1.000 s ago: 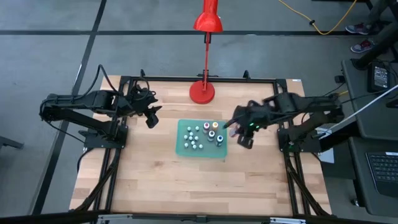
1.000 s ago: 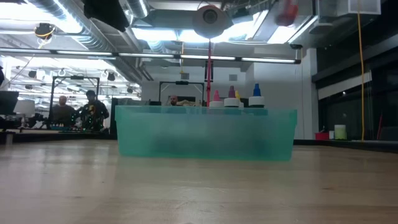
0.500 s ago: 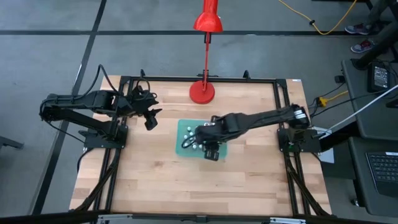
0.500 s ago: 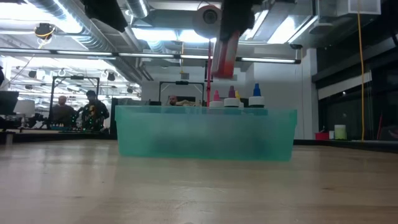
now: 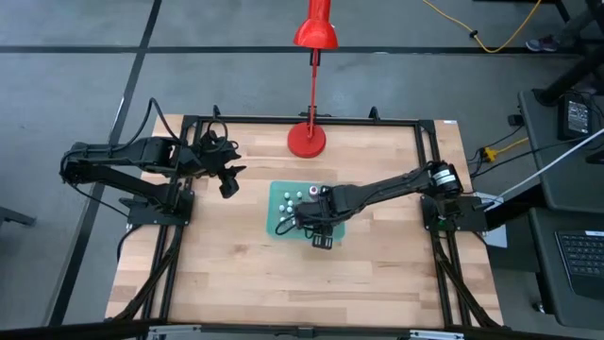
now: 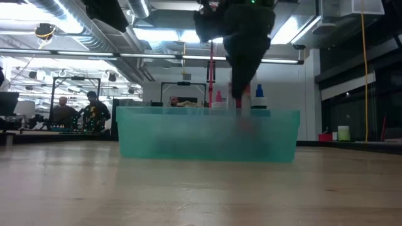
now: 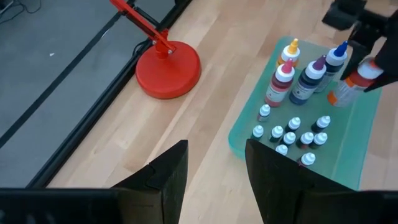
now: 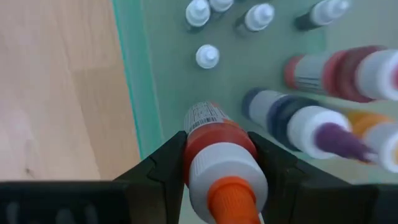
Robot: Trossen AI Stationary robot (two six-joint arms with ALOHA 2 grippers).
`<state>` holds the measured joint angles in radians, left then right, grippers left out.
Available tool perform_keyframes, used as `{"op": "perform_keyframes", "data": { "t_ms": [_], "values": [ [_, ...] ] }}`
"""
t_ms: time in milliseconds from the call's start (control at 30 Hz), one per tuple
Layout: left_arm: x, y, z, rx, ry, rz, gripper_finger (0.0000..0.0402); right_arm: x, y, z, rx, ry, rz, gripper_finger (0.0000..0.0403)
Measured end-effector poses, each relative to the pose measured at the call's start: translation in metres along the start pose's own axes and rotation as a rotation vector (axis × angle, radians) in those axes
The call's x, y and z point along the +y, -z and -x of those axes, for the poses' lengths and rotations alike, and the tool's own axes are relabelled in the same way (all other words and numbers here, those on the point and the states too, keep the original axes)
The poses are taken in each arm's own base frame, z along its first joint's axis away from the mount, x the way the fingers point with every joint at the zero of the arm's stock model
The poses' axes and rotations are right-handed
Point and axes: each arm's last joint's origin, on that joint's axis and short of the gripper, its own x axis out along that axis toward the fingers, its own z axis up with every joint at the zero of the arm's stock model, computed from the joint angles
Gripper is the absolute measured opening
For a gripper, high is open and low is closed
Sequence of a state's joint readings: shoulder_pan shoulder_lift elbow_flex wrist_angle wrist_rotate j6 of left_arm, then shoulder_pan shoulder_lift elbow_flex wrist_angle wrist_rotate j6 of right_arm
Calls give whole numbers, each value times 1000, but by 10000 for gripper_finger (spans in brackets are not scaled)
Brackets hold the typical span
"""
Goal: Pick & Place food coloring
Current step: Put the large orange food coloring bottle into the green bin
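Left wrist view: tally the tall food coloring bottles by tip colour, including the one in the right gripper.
yellow-tipped bottle: 1
pink-tipped bottle: 1
purple-tipped bottle: 1
blue-tipped bottle: 1
orange-tipped bottle, held in the right gripper: 1
Total: 5

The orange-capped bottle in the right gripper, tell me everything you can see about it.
The orange-capped bottle is a small squeeze bottle with a reddish-orange body, a white collar, an orange nozzle tip and a printed white label near its base. It looks like plastic. The right gripper is shut on it, one dark finger on each side of the body. It hangs over the green tray, near the tray's edge, beside the other food coloring bottles. Whether its base touches the tray floor cannot be told.
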<state>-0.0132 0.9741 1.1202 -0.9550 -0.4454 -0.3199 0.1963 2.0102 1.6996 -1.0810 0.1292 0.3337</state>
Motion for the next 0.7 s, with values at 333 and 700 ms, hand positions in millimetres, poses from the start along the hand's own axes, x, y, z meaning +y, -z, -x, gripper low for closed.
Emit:
{"op": "perform_keyframes", "data": {
  "t_ms": [333, 700],
  "values": [
    [0, 0, 0, -3, -7, 11, 157, 1, 2, -24, -48, -44, -14, 151],
    [0, 0, 0, -4, -7, 26, 157, 0, 11, -39, -21, -54, -16, 178]
  ]
}}
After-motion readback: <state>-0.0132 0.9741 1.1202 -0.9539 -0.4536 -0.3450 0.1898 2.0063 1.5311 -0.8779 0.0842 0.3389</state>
